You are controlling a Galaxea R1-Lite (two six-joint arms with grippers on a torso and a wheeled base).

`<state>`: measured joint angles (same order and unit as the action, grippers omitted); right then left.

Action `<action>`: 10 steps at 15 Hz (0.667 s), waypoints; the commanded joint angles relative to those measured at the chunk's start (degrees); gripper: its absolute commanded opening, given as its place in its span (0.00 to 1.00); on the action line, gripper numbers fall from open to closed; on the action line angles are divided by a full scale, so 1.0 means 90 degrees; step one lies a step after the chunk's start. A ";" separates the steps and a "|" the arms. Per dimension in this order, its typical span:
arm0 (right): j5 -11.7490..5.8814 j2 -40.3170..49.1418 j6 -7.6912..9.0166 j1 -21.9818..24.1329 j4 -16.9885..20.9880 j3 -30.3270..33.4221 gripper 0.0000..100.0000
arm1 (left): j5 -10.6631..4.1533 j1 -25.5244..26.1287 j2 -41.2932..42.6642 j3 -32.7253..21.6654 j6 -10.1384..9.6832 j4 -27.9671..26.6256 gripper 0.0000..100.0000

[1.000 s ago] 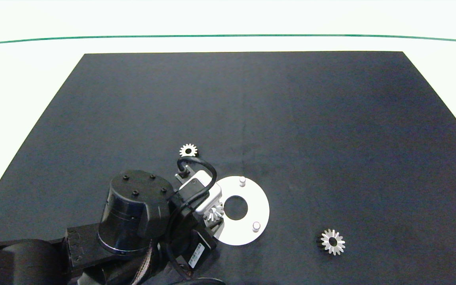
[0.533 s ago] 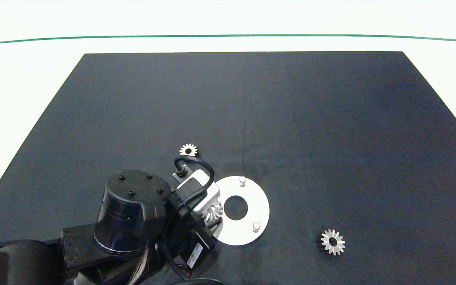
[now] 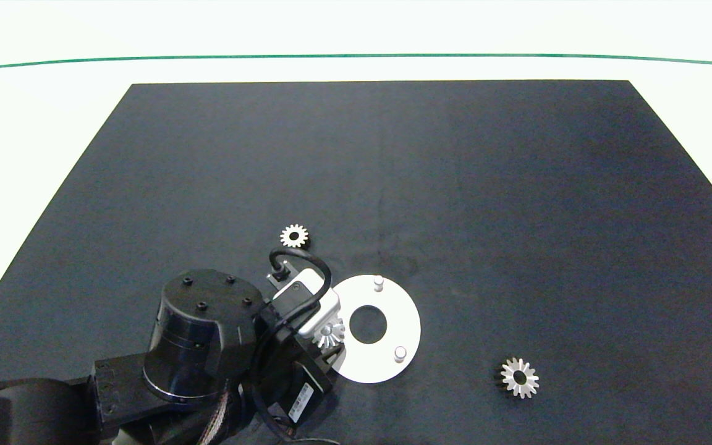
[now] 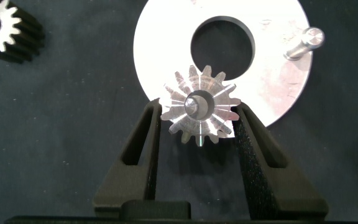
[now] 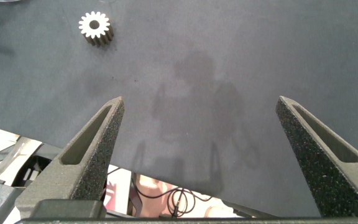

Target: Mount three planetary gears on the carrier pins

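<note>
I'm looking at a matte black mat (image 3: 393, 173) on a pale, almost white table (image 3: 34, 105), with a thin green line (image 3: 356, 56) running across the table at 12 o'clock. The disc (image 3: 408, 315) is plain flat white, and its pins (image 3: 400, 353) read whitish-grey. All three gears are shiny silver: one (image 3: 294, 235) at about 10 o'clock from the disc, one (image 3: 520, 377) around 4 o'clock, and one (image 4: 199, 107) with bright streaky highlights along its teeth. The left arm (image 3: 198, 337) is glossy black with a white block (image 3: 313, 303) and a black cable (image 3: 306, 272). The right gripper's fingers (image 5: 79, 165) show a dark grey, grainy texture.
</note>
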<state>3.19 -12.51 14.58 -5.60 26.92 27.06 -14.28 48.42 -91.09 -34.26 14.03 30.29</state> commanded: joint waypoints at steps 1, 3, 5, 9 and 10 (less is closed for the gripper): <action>0.0006 0.0003 0.0011 -0.0003 0.0017 0.0001 1.00 | 0.0014 -0.0038 -0.0006 -0.0002 0.0013 0.0023 0.00; 0.0006 0.0003 0.0011 -0.0003 0.0017 0.0001 1.00 | 0.0014 -0.0038 -0.0026 -0.0002 0.0013 0.0032 0.00; 0.0006 0.0003 0.0011 -0.0003 0.0017 0.0001 1.00 | 0.0024 -0.0029 -0.0035 -0.0012 0.0023 0.0023 0.00; 0.0006 0.0003 0.0011 -0.0003 0.0017 -0.0009 1.00 | 0.0024 -0.0029 -0.0074 -0.0032 0.0013 0.0032 0.00; 0.0006 0.0003 0.0011 -0.0013 0.0017 -0.0009 1.00 | 0.0024 -0.0029 -0.0094 -0.0041 0.0013 0.0032 0.00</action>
<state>3.22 -12.51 14.56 -5.60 26.93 26.98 -13.97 48.15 -91.50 -34.51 14.10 30.45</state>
